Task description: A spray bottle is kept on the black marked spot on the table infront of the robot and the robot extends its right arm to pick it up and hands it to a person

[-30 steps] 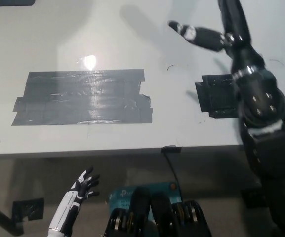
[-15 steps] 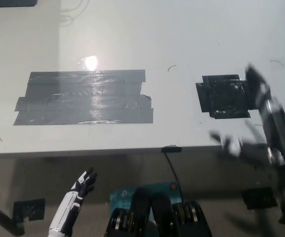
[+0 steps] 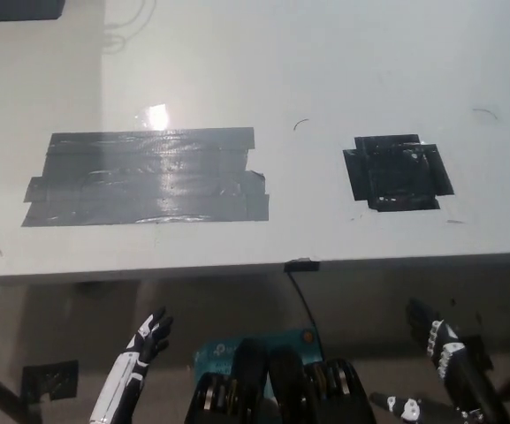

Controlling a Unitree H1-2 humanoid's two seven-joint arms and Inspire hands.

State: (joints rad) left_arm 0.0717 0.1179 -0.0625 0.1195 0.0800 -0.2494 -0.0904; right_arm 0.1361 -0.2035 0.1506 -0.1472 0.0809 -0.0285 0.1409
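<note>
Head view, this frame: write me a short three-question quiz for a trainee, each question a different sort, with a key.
1. True or false: a spray bottle stands on the small black tape patch.
2. Where is the right hand? A) over the small patch B) below the table's near edge, at lower right C) on the large grey tape patch
3. Fill in: the left hand sits at the lower ____ of the picture, fingers apart.

Key: 1 false, the patch is bare and no bottle shows; 2 B; 3 left.
</note>
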